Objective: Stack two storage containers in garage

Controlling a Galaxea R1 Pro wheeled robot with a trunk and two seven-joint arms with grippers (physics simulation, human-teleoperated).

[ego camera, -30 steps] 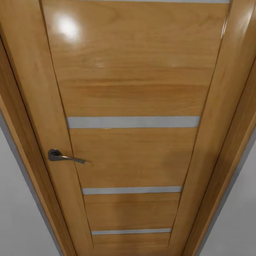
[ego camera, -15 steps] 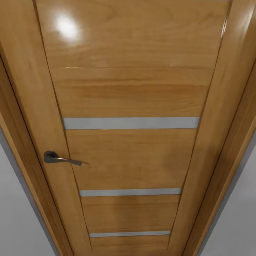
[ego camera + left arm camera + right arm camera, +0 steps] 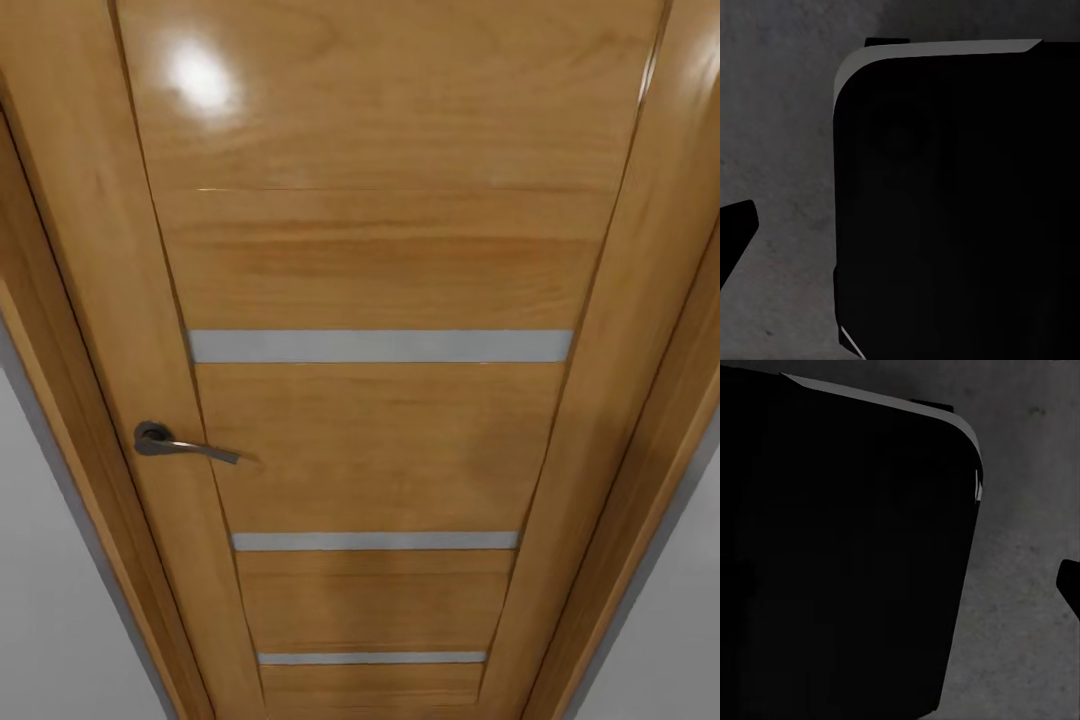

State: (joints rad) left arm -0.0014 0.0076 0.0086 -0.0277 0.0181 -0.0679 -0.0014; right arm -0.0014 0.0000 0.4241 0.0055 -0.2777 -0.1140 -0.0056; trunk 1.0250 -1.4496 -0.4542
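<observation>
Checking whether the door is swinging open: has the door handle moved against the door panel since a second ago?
No. The door handle sits at the same spot beside the panel's edge, below the upper grey strip. The whole picture shifted slightly, so the camera moved.

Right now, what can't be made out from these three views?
- Door, head view: top and bottom cut off by the picture's edges.
- Handle: small; its latch detail unreadable.
- Left wrist view: a black body hides most of the grey concrete floor.
- Right wrist view: the same, black body over floor.
</observation>
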